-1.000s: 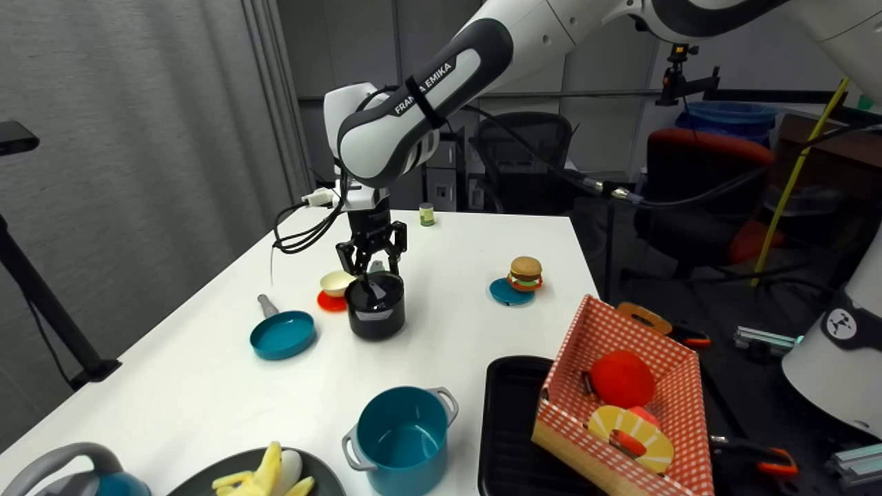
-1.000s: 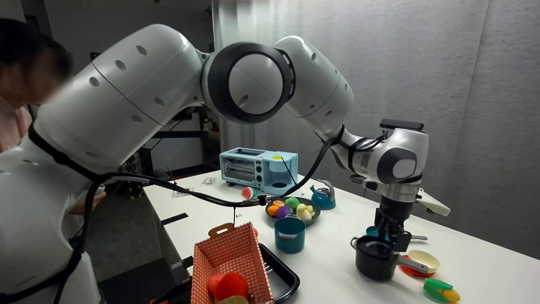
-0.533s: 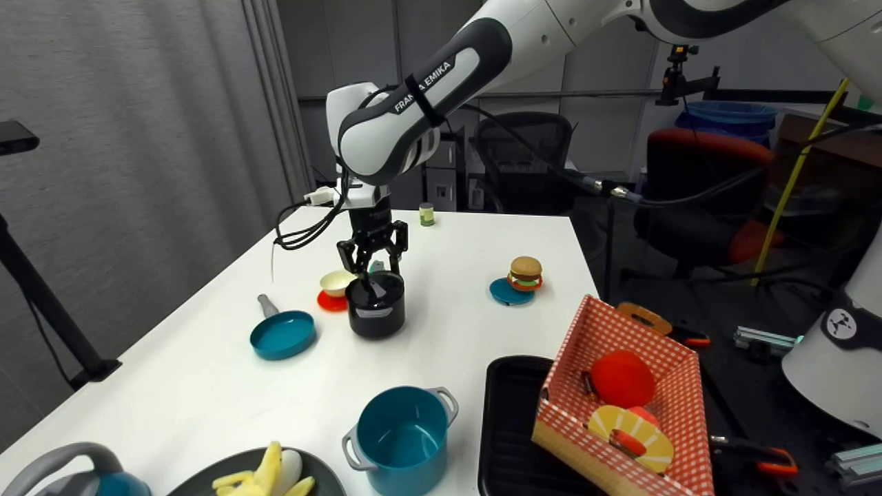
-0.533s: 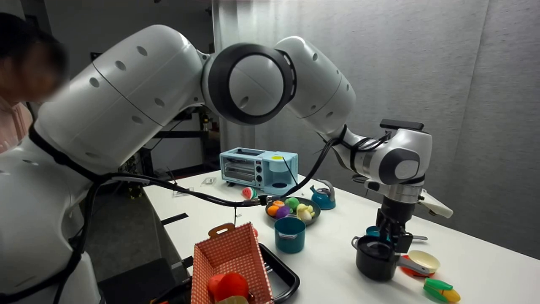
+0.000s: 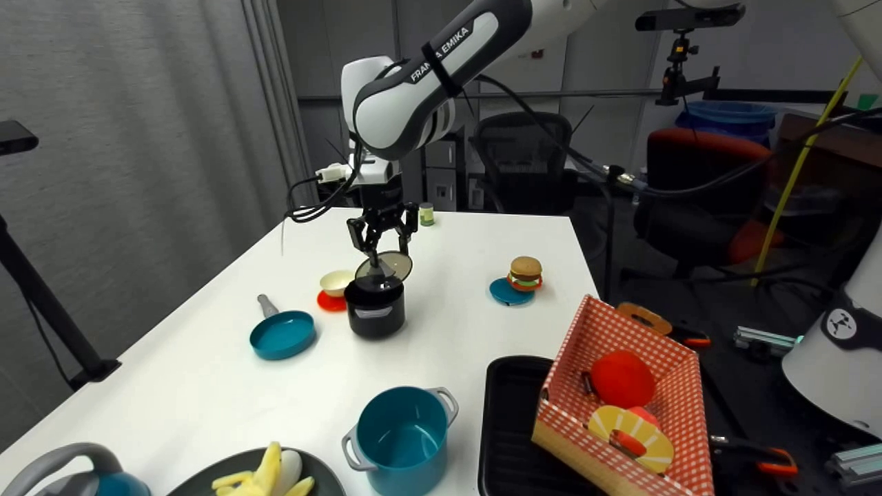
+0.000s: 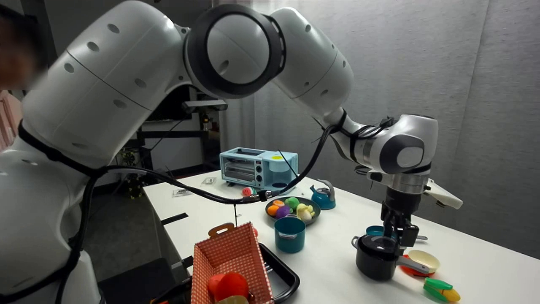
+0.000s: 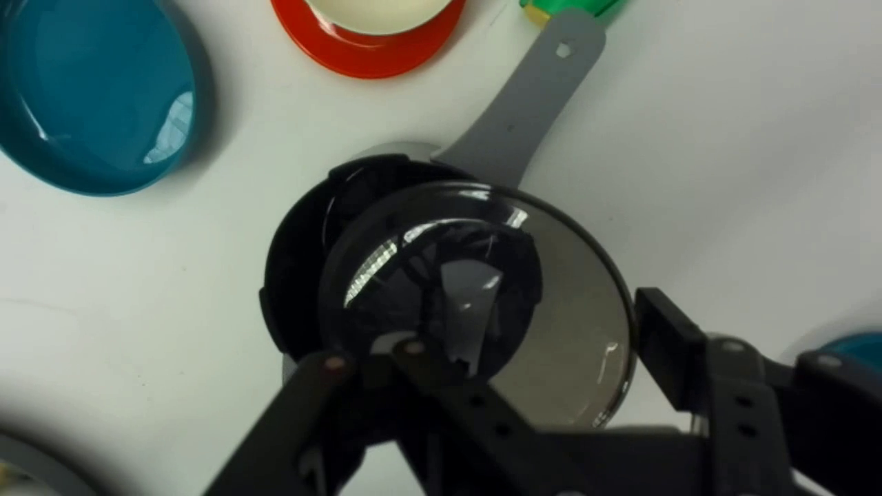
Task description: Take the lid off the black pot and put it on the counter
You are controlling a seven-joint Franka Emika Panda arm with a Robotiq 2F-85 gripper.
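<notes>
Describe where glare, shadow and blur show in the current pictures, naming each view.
Wrist view: bright glare streaks cross the lid; the blue pan carries a pale reflection and casts a soft shadow on the white counter; the claw looks dark and slightly out of focus. In an exterior view, the person's face is blurred; in an exterior view, the black chair sinks into dim background.

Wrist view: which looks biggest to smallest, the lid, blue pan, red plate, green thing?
lid
blue pan
red plate
green thing
Ranked by visible parts: the picture's edge cuts the last three, and the lid is nearer the camera.
</notes>
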